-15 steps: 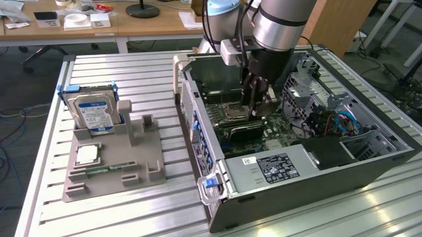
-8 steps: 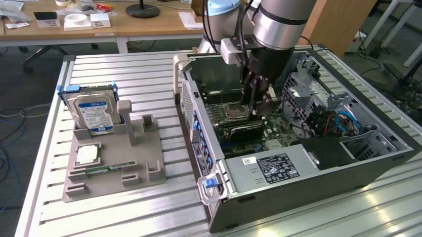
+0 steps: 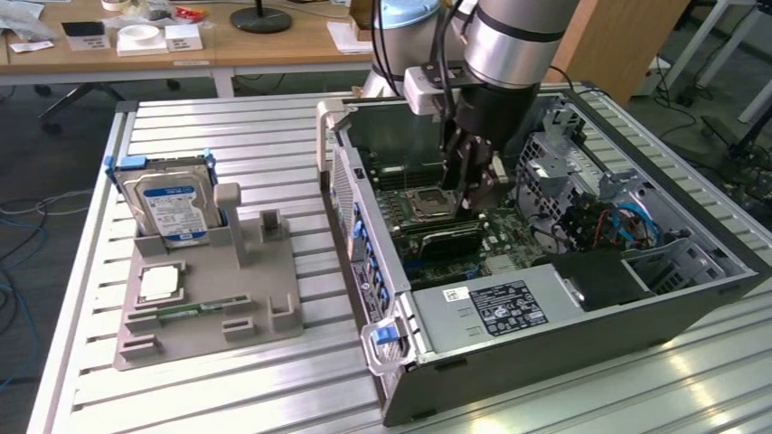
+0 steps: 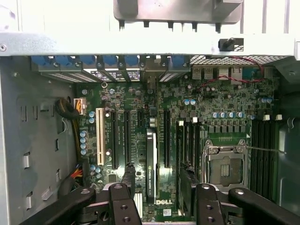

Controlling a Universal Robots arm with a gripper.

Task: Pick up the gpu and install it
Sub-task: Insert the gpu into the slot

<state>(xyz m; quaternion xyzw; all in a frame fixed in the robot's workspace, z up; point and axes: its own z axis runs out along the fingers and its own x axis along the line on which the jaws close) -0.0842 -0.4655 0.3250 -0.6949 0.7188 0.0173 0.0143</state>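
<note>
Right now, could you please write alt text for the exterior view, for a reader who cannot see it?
A robot arm's open claw reaches down into an open computer case over a card seated on the motherboard. On the exterior view's left, a grey holder carries a hard drive.

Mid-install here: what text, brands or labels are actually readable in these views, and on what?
"DELL" on the motherboard, printed white at its edge near the end effector.
Card standing in a slot: small white print along its top edge, unreadable.
White label on the power supply housing: print and symbols too small to read.
Blue-white label on the hard drive: blurred, unreadable.
</note>
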